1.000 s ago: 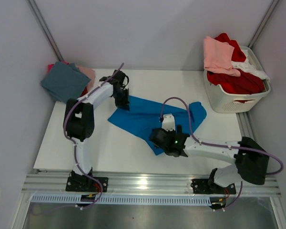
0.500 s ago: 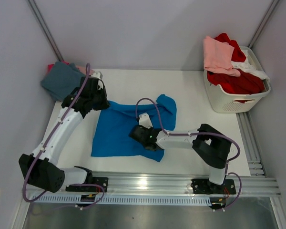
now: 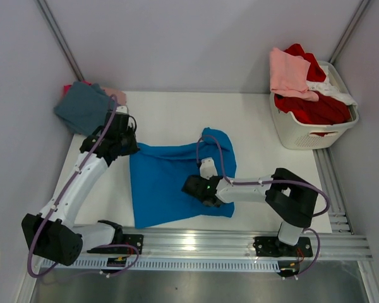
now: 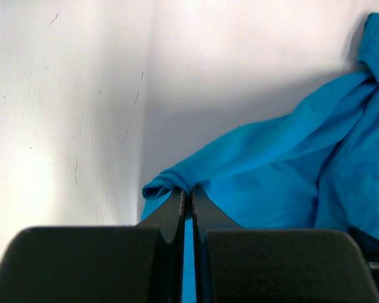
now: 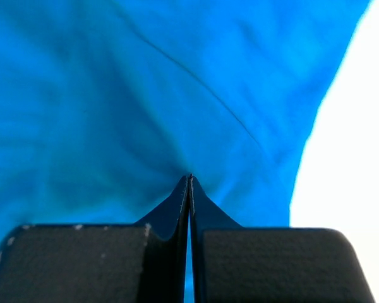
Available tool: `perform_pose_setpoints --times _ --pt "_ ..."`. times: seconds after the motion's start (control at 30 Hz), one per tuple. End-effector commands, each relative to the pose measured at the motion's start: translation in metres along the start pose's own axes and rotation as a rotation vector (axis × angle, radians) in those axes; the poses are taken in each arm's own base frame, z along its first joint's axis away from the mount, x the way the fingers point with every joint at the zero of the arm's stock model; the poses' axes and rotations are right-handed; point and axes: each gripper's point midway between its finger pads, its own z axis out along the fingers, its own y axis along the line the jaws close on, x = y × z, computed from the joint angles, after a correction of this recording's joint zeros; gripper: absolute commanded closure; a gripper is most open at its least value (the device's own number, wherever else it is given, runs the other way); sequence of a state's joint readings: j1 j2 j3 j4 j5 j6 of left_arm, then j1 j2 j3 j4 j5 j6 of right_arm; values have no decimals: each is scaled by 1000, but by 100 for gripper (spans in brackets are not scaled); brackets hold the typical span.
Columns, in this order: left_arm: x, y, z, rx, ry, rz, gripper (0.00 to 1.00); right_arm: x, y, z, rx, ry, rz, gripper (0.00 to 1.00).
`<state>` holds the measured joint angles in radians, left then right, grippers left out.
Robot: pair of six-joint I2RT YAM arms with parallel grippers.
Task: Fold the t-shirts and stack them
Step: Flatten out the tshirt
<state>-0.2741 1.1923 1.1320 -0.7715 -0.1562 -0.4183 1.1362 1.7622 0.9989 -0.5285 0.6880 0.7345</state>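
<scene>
Now the blue t-shirt [image 3: 161, 183] lies spread on the white table [image 3: 177, 110], in the middle and near the front edge, with its far right part bunched up. The left gripper [image 4: 186, 192] is clenched on a small roll of cloth at the shirt's far left corner. The right gripper [image 5: 189, 182] is also pressed closed, low on the right side of the shirt. The cloth puckers toward its tips, so I judge that it has pinched a fold there. At the far left corner of the table a teal t-shirt [image 3: 83, 107] lies folded on top of others. The basket [image 3: 297, 136] at the far right holds red, pink and white ones.

I think the step in hand is to pull the shirt flat before the first fold. To do it well, both arms should draw apart gently and at the same low height, so the cloth becomes tight without slipping out of such thin grips. The bunched part should be smoothed first, otherwise the wrinkle goes inside the fold.
</scene>
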Motion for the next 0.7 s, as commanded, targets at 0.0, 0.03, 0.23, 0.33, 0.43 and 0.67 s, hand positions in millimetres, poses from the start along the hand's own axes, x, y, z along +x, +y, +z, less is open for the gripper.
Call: perform_pose_setpoints --times 0.0,0.03,0.23,0.33,0.43,0.67 --pt "-16 6 -5 -17 -77 -39 99 11 -38 -22 126 3 46 98" --pt "-16 5 -5 -12 -75 -39 99 6 -41 -27 134 -14 56 93" --pt "-9 4 -1 2 -65 -48 99 -86 -43 -60 53 -297 168 12" --pt "-7 2 0 10 -60 -54 99 -135 -41 -55 -12 -351 185 12" --pt "-3 2 1 11 -47 -66 100 -170 -45 -25 -26 -346 182 22" --pt "9 9 1 3 -61 -89 99 -216 -40 48 4 -240 159 37"
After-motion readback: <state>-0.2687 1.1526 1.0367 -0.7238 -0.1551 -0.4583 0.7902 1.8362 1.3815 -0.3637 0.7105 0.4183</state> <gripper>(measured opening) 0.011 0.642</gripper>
